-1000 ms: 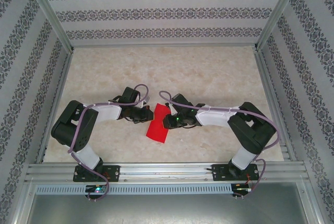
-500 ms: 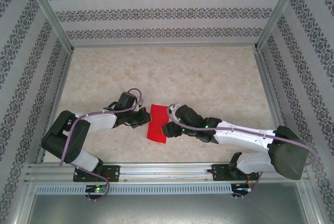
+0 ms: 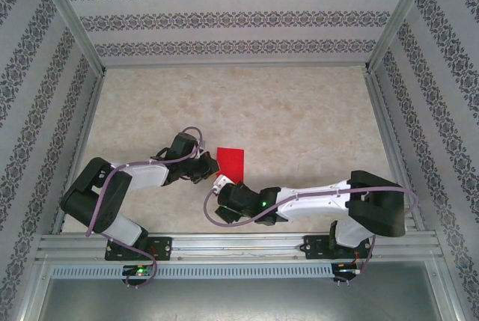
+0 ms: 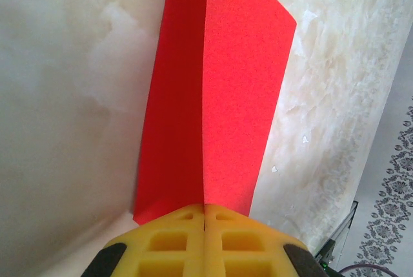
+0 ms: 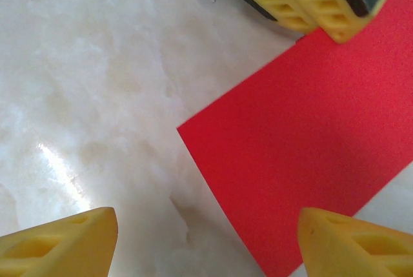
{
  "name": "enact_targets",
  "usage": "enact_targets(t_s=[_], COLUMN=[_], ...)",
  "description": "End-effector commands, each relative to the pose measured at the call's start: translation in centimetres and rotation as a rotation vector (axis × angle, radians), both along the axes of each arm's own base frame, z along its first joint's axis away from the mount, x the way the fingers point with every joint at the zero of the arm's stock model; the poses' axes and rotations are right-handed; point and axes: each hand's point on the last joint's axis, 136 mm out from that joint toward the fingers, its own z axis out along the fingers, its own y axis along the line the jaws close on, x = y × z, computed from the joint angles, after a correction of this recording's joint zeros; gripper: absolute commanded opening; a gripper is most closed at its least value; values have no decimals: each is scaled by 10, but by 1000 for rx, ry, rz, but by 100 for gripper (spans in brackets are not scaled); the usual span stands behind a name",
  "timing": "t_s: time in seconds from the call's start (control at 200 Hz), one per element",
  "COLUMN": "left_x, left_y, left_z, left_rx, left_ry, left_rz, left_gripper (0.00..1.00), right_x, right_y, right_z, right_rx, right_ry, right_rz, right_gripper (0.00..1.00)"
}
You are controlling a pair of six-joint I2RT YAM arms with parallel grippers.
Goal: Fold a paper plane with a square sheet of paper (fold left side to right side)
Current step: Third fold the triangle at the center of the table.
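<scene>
Pinching one edge of the red sheet of paper (image 4: 219, 96), the left fingers (image 4: 174, 241) were shut tight on it. The folded paper sat near the front middle of the bench (image 3: 299, 111). The right fingers (image 5: 64, 241) were spread wide, just beside the paper, not touching it.
</scene>
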Motion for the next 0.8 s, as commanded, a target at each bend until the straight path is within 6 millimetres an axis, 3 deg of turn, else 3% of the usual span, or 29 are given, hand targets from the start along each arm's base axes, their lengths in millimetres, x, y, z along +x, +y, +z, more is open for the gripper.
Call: enact_targets(t_s=[0.0,0.15,0.38,0.794], left_x=[2,2,1,2], left_y=[-7,-7,-9,-8], left_z=[2,0,-1,-2], left_rx=[-19,-15,-13,1], left_ry=[-10,-7,-6,-12], left_rz=[-1,-1,-6,-11], left_gripper=[0,0,0,0], right_x=[11,18,25,19], right_y=[5,12,22,15], right_z=[5,-2,-1,-8], right_rx=[-49,-79,-79,-72], right_ry=[-80,-101,-114,-57], right_rz=[-3,-14,-26,-27], right_gripper=[74,74,60,14])
